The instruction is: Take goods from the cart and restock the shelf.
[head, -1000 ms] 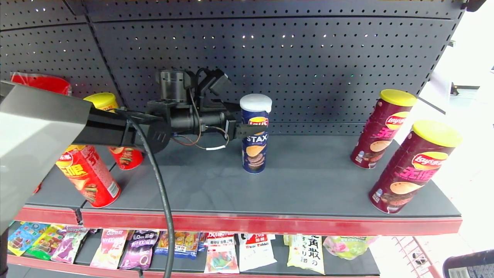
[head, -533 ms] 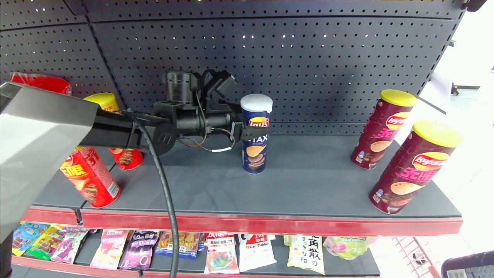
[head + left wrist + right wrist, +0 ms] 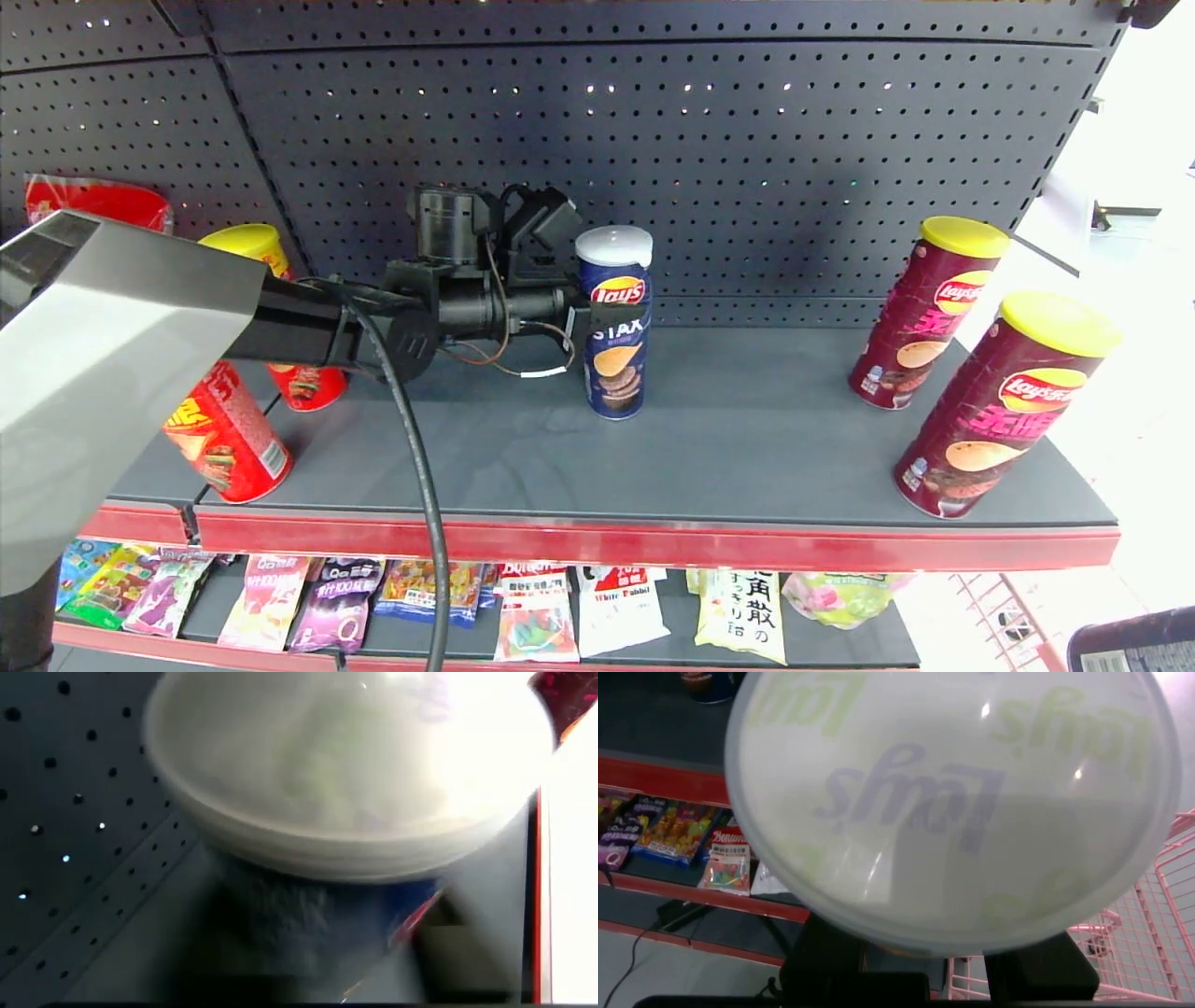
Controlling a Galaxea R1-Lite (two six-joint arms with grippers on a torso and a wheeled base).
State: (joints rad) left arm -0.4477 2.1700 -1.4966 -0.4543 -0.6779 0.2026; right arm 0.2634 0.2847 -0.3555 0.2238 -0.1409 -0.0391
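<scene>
Left gripper [image 3: 586,317] slid off the label of the blue can [image 3: 616,355]; its grip: cannot tell. Can stands mid shelf [image 3: 747,448], toward the back edge. Right gripper [image 3: 957,975] clenched on second can [image 3: 952,803].

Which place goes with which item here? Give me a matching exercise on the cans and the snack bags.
Items:
1 blue can
2 maroon cans
3 snack bags
4 clear-lidded can

Places:
A lower shelf
B held off the shelves, by the pink cart
C upper shelf, right end
D upper shelf, middle

Pairs: 1-D, 2-C, 3-A, 4-B
</scene>
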